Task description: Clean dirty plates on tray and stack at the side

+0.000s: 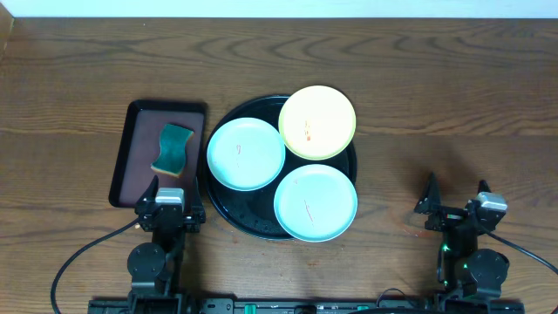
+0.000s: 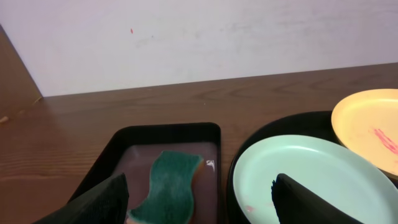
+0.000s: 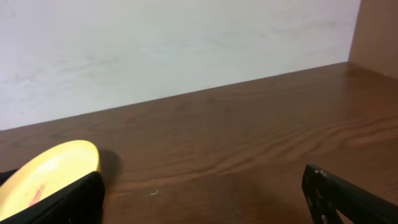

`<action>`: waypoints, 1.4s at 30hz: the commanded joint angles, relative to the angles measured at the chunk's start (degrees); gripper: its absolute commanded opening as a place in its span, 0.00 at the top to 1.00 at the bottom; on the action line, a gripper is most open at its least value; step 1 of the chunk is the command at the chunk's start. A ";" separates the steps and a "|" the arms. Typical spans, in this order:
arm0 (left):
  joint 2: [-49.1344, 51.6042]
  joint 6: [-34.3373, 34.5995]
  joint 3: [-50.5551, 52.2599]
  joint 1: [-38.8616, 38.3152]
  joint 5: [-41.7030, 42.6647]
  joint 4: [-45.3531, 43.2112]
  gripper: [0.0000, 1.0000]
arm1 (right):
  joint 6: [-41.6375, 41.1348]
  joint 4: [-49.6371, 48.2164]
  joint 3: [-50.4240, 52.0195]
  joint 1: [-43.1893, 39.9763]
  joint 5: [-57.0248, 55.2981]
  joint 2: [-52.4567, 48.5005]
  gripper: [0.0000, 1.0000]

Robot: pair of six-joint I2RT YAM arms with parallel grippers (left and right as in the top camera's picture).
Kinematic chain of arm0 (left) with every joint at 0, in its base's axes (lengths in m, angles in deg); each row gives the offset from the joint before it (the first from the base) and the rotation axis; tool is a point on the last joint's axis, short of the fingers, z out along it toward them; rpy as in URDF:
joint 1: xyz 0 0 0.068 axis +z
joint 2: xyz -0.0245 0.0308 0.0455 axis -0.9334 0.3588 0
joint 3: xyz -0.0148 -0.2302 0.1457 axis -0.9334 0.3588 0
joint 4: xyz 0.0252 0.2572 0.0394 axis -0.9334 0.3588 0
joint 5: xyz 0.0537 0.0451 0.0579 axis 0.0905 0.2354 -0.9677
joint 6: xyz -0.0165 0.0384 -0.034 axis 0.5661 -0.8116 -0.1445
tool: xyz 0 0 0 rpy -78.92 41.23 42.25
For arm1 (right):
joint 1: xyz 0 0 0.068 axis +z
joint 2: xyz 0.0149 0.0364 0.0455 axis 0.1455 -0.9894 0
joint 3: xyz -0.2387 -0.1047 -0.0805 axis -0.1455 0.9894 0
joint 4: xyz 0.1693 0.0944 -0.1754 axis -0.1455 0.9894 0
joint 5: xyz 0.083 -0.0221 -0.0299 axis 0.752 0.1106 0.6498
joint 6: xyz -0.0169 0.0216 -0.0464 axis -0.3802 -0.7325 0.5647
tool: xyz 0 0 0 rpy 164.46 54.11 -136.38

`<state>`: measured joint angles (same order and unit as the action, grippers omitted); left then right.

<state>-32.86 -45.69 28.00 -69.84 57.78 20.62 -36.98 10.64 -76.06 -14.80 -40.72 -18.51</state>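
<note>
Three plates lie on the round black tray (image 1: 228, 210): a pale aqua plate (image 1: 246, 153) at the left, a pale yellow plate (image 1: 317, 121) at the back, and a second aqua plate (image 1: 316, 202) at the front. Each has small reddish smears. My left gripper (image 1: 170, 208) is open and empty at the front left, near the brown tray. In the left wrist view (image 2: 199, 196) its fingers frame the sponge (image 2: 168, 186) and the aqua plate (image 2: 311, 180). My right gripper (image 1: 455, 205) is open and empty over the wood tabletop (image 1: 453, 113), right of the black tray. The right wrist view shows the yellow plate's edge (image 3: 50, 174).
A green sponge (image 1: 173, 148) lies in a rectangular dark brown tray (image 1: 139, 118) left of the black tray. A white wall runs along the table's far edge (image 2: 199, 37).
</note>
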 commanded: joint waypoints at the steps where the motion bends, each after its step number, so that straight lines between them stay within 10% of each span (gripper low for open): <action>1: 0.31 -0.28 0.44 -0.09 4.44 2.47 0.26 | -3.32 -0.33 0.15 0.48 6.67 -0.11 0.01; 19: 26.51 1.66 -24.48 -0.09 10.19 12.02 0.25 | -2.58 1.49 -11.45 0.48 17.88 -11.19 0.01; 42: 82.14 1.25 -82.97 -0.09 16.31 64.52 0.25 | 7.93 47.36 -75.87 0.52 23.04 -76.78 0.01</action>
<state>46.70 -44.97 -52.85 -69.84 69.59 84.59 -30.58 57.94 -148.54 -14.76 -18.82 -91.87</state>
